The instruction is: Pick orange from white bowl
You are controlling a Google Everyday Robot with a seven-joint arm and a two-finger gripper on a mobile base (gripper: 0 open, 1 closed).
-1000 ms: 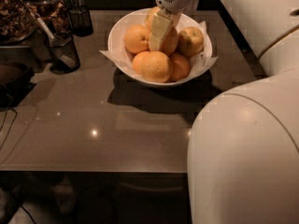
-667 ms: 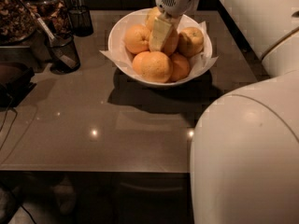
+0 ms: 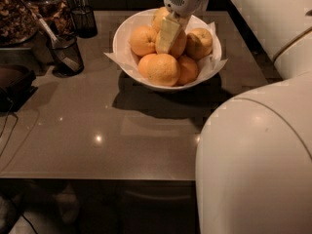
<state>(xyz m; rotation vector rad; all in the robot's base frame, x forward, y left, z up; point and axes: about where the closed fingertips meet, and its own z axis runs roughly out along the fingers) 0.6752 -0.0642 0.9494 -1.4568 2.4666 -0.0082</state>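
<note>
Down in the wide glossy white bowl (image 3: 121, 45) with the pale gripper (image 3: 169, 39), against a round dimpled orange (image 3: 180, 44); hold impossible to tell; lifting out apparently left.

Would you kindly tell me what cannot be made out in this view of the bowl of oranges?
- Camera view: the orange under the gripper, high in the white bowl, is partly covered by it.
- Camera view: any lower oranges are hidden by the top oranges.
- Camera view: the arm is cut off by the top edge.
</note>
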